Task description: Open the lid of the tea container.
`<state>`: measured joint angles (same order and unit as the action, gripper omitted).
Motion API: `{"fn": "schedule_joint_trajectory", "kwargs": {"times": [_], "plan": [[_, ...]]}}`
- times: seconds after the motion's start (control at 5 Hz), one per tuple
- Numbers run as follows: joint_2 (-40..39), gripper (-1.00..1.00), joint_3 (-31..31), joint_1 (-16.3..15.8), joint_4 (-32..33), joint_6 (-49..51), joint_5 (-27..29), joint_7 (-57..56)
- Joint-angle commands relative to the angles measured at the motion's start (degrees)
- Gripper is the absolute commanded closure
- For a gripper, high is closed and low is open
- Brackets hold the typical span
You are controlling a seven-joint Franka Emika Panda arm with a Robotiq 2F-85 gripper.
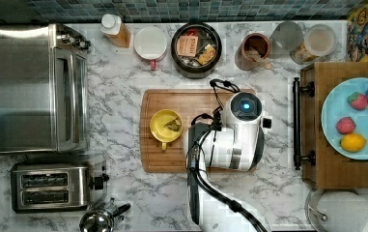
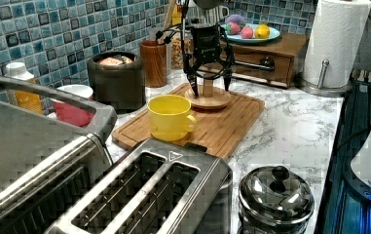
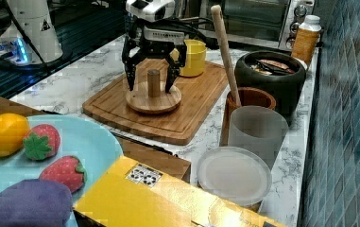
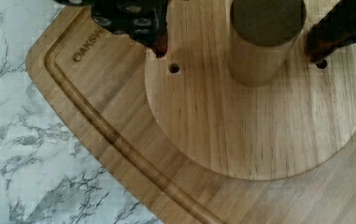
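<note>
White marble-patterned surface (image 1: 119,125) carries everything around me, backed by a wall of small blue-green tiles (image 2: 51,29). Nearest to me is the rectangular wooden cutting board (image 3: 192,113), and on it rests a round wooden disc with an upright cylindrical knob (image 3: 153,94). My end effector (image 3: 151,84) hangs directly over that disc with its black fingers (image 4: 140,21) spread apart, one on each side of the knob and touching neither side of it; the tips sit just above the disc's flat top beside two small drilled holes. Nothing is clamped between them.

Also on the board, toward the top view's left of my end effector, stands a yellow ceramic mug (image 1: 165,125) with its handle pointing away from the wall.

Beyond the board's far edge, against the tiled wall, stands the round black-walled tea container (image 1: 196,49). Its top is uncovered, and brown, orange and yellow tea-bag packets show inside. It is well apart from my end effector, off the board entirely, farther back and a little toward the top view's left.

Beside the container, on the top view's right, is a brown wooden cup holding a long wooden stick (image 3: 246,106), then a frosted plastic tumbler (image 3: 256,132). On the container's other side sits a red round mug with a white inside, then a white-capped orange bottle (image 1: 114,30). At the top view's far left stands a stainless steel toaster oven (image 1: 36,87).
</note>
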<state>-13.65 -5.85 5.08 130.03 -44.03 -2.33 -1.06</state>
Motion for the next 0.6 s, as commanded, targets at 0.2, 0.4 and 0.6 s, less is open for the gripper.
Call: {"fn": "schedule_joint_trajectory", "kwargs": {"times": [0.2, 0.4, 0.6], "plan": [[0.0, -1.00, 0.2, 1.0, -3.5, -4.1, 1.5, 0.4], [0.3, -1.00, -0.3, 1.1, -3.5, -4.2, 1.4, 0.7], [-0.8, 1.00, -0.7, 1.0, -5.3, -0.6, 1.4, 1.4]]}}
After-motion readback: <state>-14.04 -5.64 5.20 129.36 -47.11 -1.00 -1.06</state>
